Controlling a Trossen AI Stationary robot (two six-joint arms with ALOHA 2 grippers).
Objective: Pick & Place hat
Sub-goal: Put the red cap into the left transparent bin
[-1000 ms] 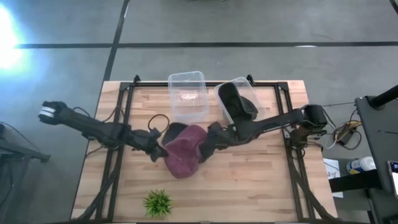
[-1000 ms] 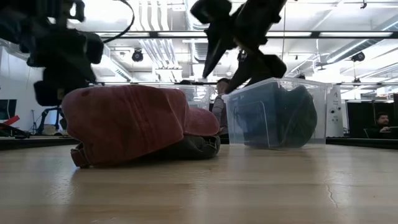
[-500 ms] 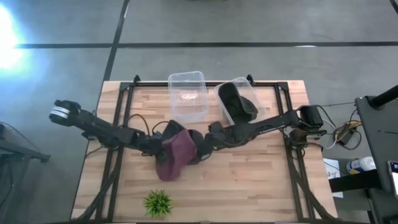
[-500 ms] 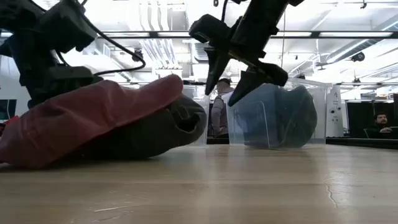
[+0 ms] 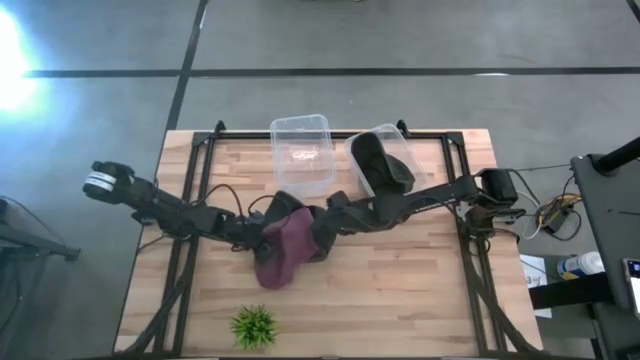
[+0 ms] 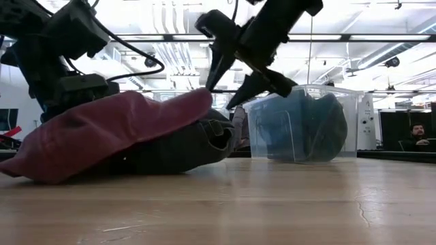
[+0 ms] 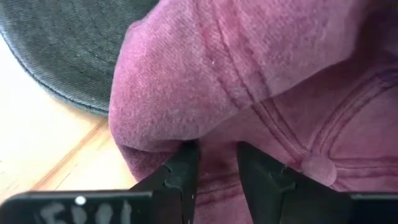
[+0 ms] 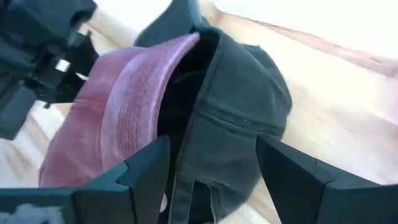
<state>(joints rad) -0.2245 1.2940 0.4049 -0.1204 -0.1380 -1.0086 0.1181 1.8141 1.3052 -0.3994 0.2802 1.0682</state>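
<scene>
Since a second ago the maroon hat [image 5: 284,246] has slid toward 9 o'clock and tipped up off the dark hat [image 6: 194,139] at mid-counter [image 5: 420,290]. Your left end effector [image 7: 214,163] pinches its fabric; the right end effector [image 8: 208,163], spread open, faces the dark hat from 3 o'clock.

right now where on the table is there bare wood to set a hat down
Bare wood lies on the table between the plant and the right rail, below the right arm. Crowded: the middle, where the left pincer grips the maroon hat over the dark hat, the open right pincer beside them; the two bins fill the far edge.
</scene>
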